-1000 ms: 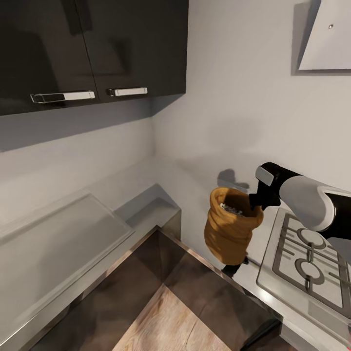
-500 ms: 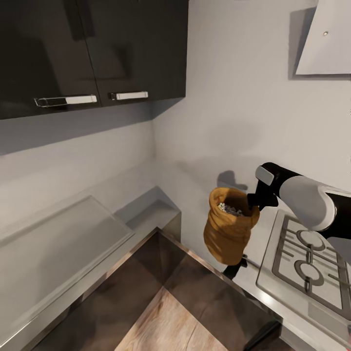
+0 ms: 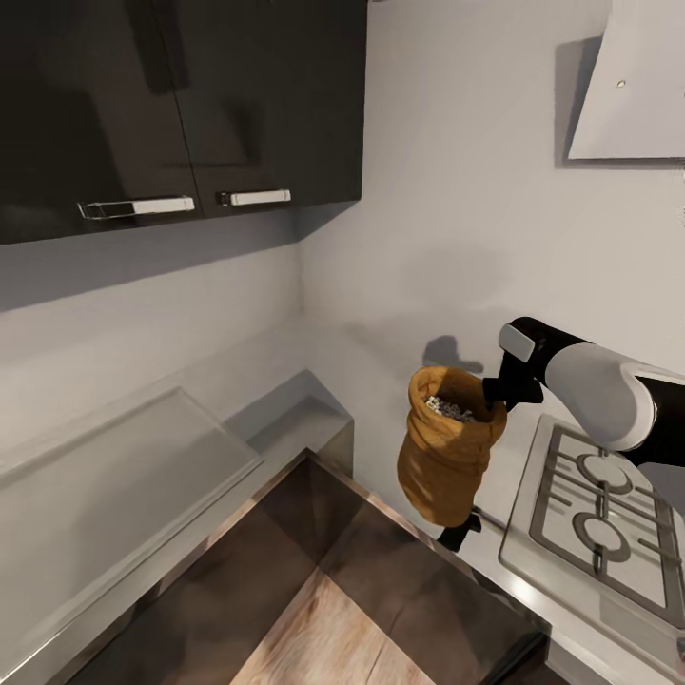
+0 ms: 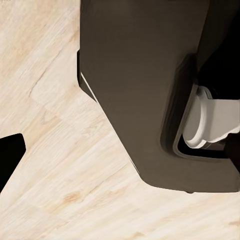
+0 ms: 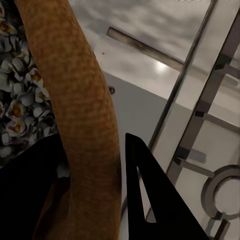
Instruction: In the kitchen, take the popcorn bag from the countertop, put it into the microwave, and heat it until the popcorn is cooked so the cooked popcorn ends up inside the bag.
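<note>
The popcorn bag (image 3: pixel 445 455), a tan-orange wrinkled sack, hangs in the air over the countertop (image 3: pixel 114 485) corner, just left of the stove. My right gripper (image 3: pixel 499 392) is shut on its rolled rim. In the right wrist view the black fingers (image 5: pixel 152 195) pinch the orange rim (image 5: pixel 82 100), and pale popcorn (image 5: pixel 17 112) lies inside the bag. In the left wrist view my left gripper (image 4: pixel 122 152) is open, with one dark fingertip (image 4: pixel 10 155) at the frame's edge over the wooden floor. The microwave is out of view.
A steel gas stove (image 3: pixel 595 518) with grates sits right of the bag. Dark upper cabinets (image 3: pixel 181 95) with silver handles hang at the upper left, and a range hood (image 3: pixel 633 86) at the upper right. Wooden floor (image 3: pixel 333 637) lies below the counter edge. The robot's dark base (image 4: pixel 150 90) is under the left wrist.
The head camera has turned a little, shifting the cabinets and the hood in the picture. The bag stays in my right gripper, very slightly higher over the counter.
</note>
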### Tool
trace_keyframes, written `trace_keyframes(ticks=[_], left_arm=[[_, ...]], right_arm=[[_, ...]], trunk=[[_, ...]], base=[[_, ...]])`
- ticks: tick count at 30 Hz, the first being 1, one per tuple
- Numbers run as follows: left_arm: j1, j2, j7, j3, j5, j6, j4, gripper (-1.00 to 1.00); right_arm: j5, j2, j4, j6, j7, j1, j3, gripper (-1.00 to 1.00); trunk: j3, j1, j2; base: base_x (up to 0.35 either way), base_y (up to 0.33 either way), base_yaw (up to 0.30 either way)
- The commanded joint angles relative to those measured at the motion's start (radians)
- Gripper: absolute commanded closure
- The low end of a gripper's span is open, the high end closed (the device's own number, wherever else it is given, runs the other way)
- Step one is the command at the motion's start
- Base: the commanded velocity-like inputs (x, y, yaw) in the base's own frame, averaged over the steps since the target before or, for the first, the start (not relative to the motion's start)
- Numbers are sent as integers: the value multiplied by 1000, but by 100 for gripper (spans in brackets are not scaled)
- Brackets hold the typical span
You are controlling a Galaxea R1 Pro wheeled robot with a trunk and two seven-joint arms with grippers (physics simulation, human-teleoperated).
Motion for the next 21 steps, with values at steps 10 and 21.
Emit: trace_keyframes(ticks=[10,21], left_arm=[[0,0,0,8,1,-1,-1,-100],[0,0,0,8,1,-1,-1,-100]], right_arm=[[-3,0,1,-2,-10,-2,-8,100],[-3,0,1,0,-12,-2,-8,100]], trunk=[[15,1,-2],[33,1,-2]], base=[[0,0,-68],[0,0,-130]])
